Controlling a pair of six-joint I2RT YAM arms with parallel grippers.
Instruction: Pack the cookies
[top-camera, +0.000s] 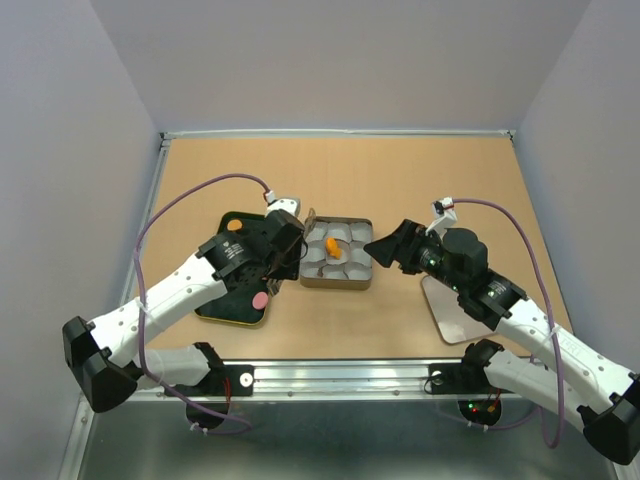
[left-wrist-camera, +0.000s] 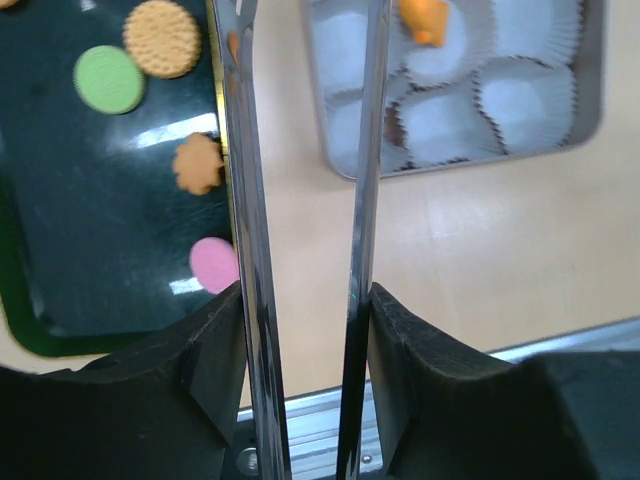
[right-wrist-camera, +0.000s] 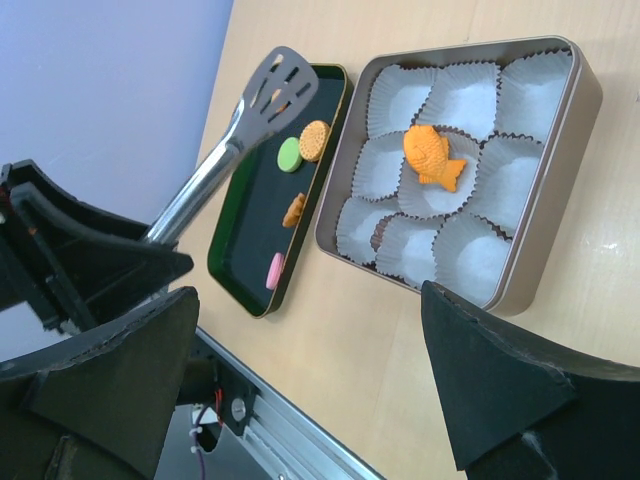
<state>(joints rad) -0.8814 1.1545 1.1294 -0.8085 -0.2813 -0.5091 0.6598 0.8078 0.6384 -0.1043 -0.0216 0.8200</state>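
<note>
So far, one fish cookie (right-wrist-camera: 432, 157) sat in your tin (right-wrist-camera: 560, 200); several cookies (right-wrist-camera: 289, 154) waited on the tray (right-wrist-camera: 250, 230), frame left; left gripper (left-wrist-camera: 305, 300) clasped tongs (left-wrist-camera: 245, 200), right gripper (right-wrist-camera: 308, 295) gaped empty.

Plain grey walls (top-camera: 330, 60) enclose a tan wooden table (top-camera: 400, 170) with a metal front rail (top-camera: 340, 375).

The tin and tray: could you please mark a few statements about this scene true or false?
1. An orange fish cookie lies in the tin's centre cup. True.
2. The pink cookie is in the tin. False: it lies on the dark tray.
3. The left jaws hold metal tongs. True.
4. The right jaws grip a cookie. False: they stand open and empty.
5. Every cup holds a cookie. False: most are empty.
</note>
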